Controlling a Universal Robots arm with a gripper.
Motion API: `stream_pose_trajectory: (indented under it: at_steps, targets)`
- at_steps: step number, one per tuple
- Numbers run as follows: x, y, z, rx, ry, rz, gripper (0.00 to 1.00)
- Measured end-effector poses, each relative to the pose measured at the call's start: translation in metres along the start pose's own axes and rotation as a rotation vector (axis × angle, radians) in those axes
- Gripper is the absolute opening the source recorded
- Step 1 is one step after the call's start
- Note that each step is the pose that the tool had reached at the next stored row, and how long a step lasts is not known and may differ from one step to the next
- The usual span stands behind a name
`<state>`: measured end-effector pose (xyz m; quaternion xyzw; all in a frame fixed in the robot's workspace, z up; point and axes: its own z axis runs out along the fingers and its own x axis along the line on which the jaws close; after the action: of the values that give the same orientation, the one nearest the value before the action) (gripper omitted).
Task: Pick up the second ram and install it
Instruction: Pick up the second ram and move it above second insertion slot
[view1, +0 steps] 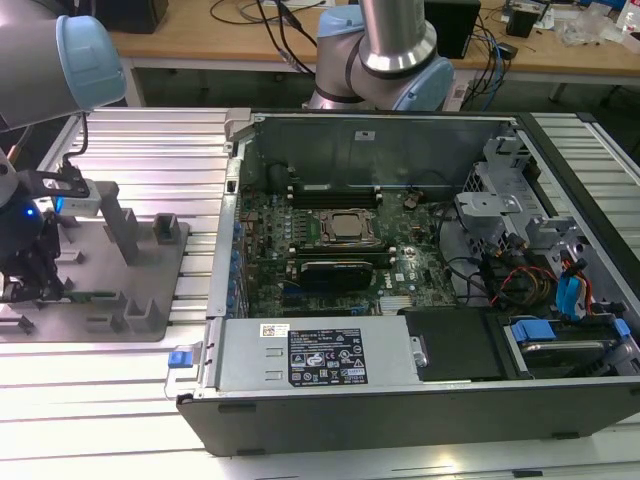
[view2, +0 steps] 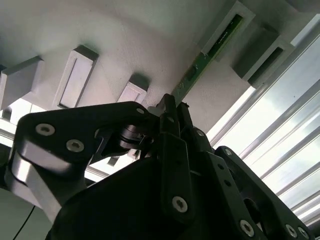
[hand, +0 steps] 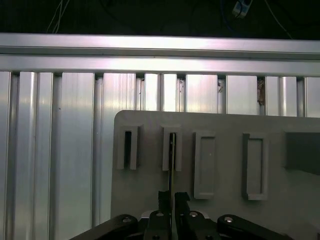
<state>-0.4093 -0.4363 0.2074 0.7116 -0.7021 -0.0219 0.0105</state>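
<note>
Pinching the second ram (view2: 201, 62), jaws sit closed — near end hidden btwn them.

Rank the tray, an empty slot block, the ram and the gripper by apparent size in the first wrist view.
1. Tray.
2. Empty slot block.
3. Ram, seen edge-on.
Gripper, shut on the ram: unranked, since it sits nearest the camera and is cut off.

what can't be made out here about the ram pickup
Second wrist view: the second ram, near end covered by the hand.
First wrist view: the grey fixture, cut off by the picture's edge.
Exterior view: the memory slots, too small to tell filled from empty.
</note>
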Motion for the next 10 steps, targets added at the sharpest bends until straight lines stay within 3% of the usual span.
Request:
stream_pose_trajectory:
  at_steps: [10]
  targets:
    - [0.0000, 0.0000, -0.0002, 0.0000, 0.0000, 0.000, 0.09]
